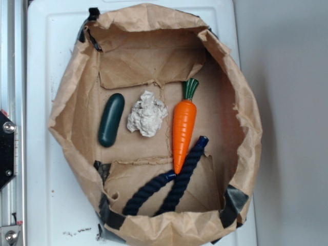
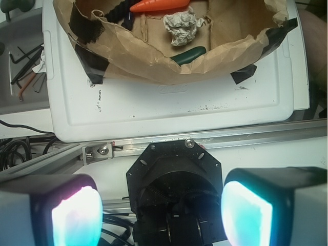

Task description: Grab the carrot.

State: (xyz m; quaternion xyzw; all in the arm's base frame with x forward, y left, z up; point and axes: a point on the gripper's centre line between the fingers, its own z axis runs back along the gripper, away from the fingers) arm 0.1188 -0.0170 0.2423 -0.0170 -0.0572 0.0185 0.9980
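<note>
The orange carrot (image 1: 183, 134) with a green stem top lies lengthwise in the right half of a brown paper bag tray (image 1: 72, 107), tip toward the front. In the wrist view only part of the carrot (image 2: 159, 5) shows at the top edge. My gripper (image 2: 161, 212) is open and empty, its two glowing pads (image 2: 77, 218) wide apart. It hangs over the robot base, well short of the bag. The gripper is out of the exterior view.
In the bag lie a dark green pickle toy (image 1: 111, 119), a crumpled paper ball (image 1: 147, 115) and a navy rope (image 1: 177, 184) touching the carrot's tip. The bag sits on a white board (image 2: 169, 107). An aluminium rail (image 2: 215, 141) runs along the near edge. Hex keys (image 2: 23, 66) lie left.
</note>
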